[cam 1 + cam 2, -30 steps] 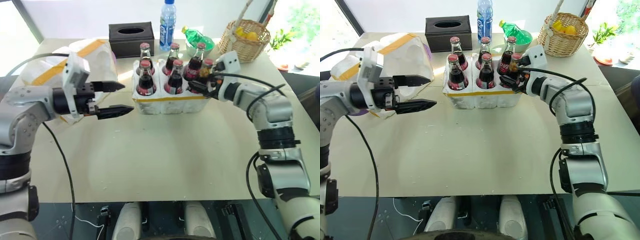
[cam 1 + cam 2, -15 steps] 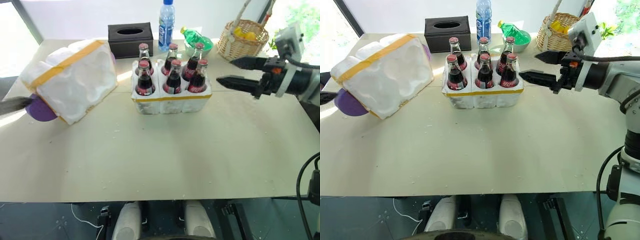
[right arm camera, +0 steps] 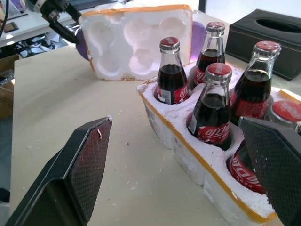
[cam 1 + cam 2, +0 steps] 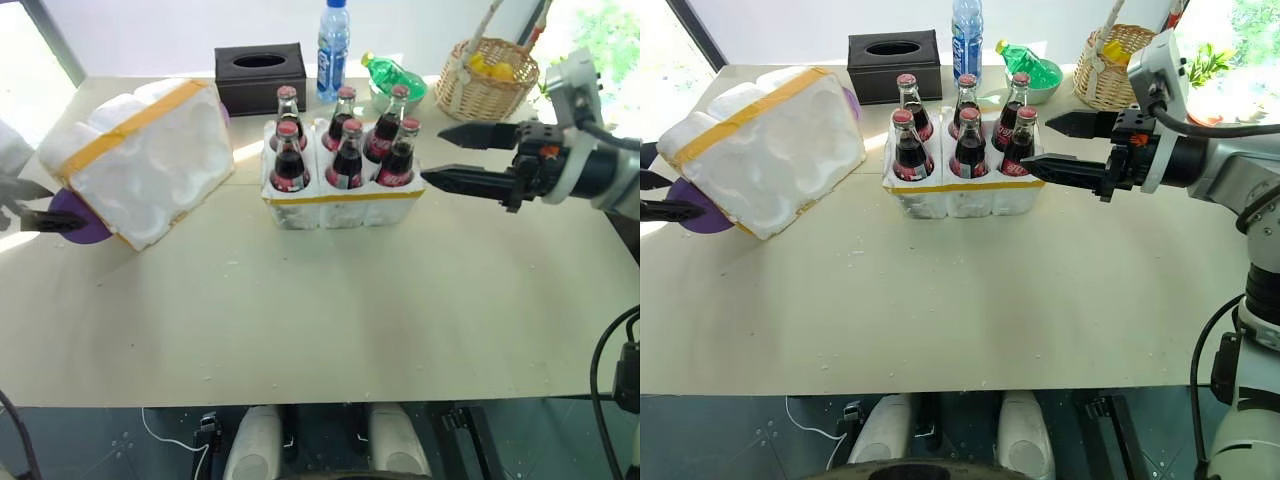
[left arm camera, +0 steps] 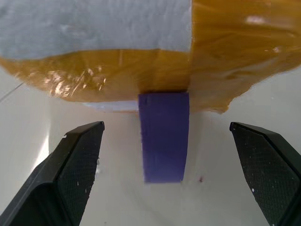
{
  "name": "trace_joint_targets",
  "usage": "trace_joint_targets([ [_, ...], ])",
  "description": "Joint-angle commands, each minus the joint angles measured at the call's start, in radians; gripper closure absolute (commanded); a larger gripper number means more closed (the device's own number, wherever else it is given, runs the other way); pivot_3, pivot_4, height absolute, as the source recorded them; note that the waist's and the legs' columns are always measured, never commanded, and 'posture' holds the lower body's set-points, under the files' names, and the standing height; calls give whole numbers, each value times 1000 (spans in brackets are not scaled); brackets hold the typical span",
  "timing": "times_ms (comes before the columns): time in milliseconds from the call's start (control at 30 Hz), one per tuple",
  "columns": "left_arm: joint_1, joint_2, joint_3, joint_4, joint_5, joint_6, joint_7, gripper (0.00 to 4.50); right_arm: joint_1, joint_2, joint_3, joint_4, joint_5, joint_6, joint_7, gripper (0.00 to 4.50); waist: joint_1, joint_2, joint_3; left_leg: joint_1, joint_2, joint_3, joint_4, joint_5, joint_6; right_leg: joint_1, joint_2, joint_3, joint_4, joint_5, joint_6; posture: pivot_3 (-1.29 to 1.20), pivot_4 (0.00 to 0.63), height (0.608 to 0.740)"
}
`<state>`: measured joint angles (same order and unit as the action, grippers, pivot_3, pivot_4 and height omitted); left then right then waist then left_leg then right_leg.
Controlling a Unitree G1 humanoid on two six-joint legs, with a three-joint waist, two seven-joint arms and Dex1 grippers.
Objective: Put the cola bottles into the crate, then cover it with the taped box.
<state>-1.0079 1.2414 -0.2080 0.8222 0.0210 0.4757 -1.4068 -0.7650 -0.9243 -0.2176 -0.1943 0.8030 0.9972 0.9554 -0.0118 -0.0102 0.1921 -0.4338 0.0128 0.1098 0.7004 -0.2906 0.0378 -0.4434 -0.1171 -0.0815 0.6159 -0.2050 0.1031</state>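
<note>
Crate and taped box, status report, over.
Both claws open, empty: left claw at the taped box, right claw beside the crate. Six cola bottles seated. Box tilted, purple handles on its ends, crate uncovered.

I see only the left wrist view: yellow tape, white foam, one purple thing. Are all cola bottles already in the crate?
Observer: Yes, six cola bottles stand in the crate, one per well.
Operator: Where is the right end effector?
Observer: The right end effector is open and empty, beside the crate on its right.
Operator: How does the taped box lie?
Observer: The taped box is tilted, left of the crate, its hollow side facing the bottles.
Operator: And the purple thing?
Observer: The purple thing is a handle on the box's left end, next to the open left end effector.
</note>
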Motion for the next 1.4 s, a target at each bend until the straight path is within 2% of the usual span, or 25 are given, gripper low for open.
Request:
trace_joint_targets([
  [33,-91,-24,-43,143,98,-92,-13,0,12,-26,-72,-37,28,8,-29,69,-1,0,0,0,0,0,0,0,0,0,0,0,0,0,0,0,150,740],
  [133,-137,-71,-54,244,138,-143,8,0,38,-30,-99,-62,45,19,-51,69,0,0,0,0,2,0,0,0,0,0,0,0,0,0,0,0,150,740],
  [200,-152,-90,-57,289,162,-172,14,533,51,-31,-116,-81,58,30,-66,0,0,0,0,0,3,0,0,0,0,0,0,0,0,0,0,0,150,740],
  [233,-158,-95,-55,306,169,-180,7,876,56,-32,-122,-90,65,36,-73,0,0,-1,0,0,3,0,0,0,1,0,0,0,0,0,0,0,150,740],
  [400,-181,-111,-45,338,193,-209,0,3535,76,-49,-142,-102,82,39,-90,0,3,-1,0,0,3,-1,1,-1,1,0,-1,0,1,0,0,0,150,740],
  [433,-188,-112,-39,340,192,-210,5,3974,80,-54,-142,-102,80,37,-91,0,3,-1,0,0,3,-2,1,-1,1,0,-1,0,1,0,0,0,150,740],
  [467,-195,-113,-30,339,190,-217,19,4207,85,-60,-144,-99,89,48,-90,0,4,-1,0,0,3,-2,1,-1,1,0,-1,0,1,0,0,0,150,740],
  [667,-218,-128,74,248,113,-375,70,4207,147,-123,-177,-109,95,47,-65,0,4,-2,0,-1,3,-4,2,-1,2,0,-2,0,1,0,0,0,150,740],
  [800,-263,-208,162,129,99,-581,367,4207,186,-151,-232,-99,105,63,-82,0,18,-3,1,-1,3,-5,3,-1,2,0,-2,0,1,0,0,0,150,740],
  [900,-284,-271,177,36,125,-713,538,4207,203,-145,-262,-106,122,81,-115,0,24,-4,0,-1,3,-5,6,-2,3,1,-2,0,1,0,0,0,150,740],
  [1000,-274,-325,141,-53,190,-780,662,4207,224,-138,-282,-121,140,90,-141,0,24,-4,0,-1,3,-5,9,-2,4,1,-2,0,2,1,1,0,150,740],
  [1133,-244,-387,48,-128,346,-867,821,4207,244,-130,-296,-122,151,84,-173,0,24,-3,0,-1,3,-4,13,-3,5,2,-2,0,3,1,1,0,150,740],
  [1233,-220,-433,-9,-184,447,-888,917,4207,250,-122,-306,-104,152,83,-204,0,24,-3,0,-1,3,-4,14,-3,5,2,-2,0,3,1,1,0,150,740],
  [1400,-172,-487,-68,-263,565,-828,982,4207,278,-115,-320,-106,163,82,-226,0,25,-4,0,-2,3,-4,15,-3,6,2,-2,0,3,1,2,0,150,740],
])
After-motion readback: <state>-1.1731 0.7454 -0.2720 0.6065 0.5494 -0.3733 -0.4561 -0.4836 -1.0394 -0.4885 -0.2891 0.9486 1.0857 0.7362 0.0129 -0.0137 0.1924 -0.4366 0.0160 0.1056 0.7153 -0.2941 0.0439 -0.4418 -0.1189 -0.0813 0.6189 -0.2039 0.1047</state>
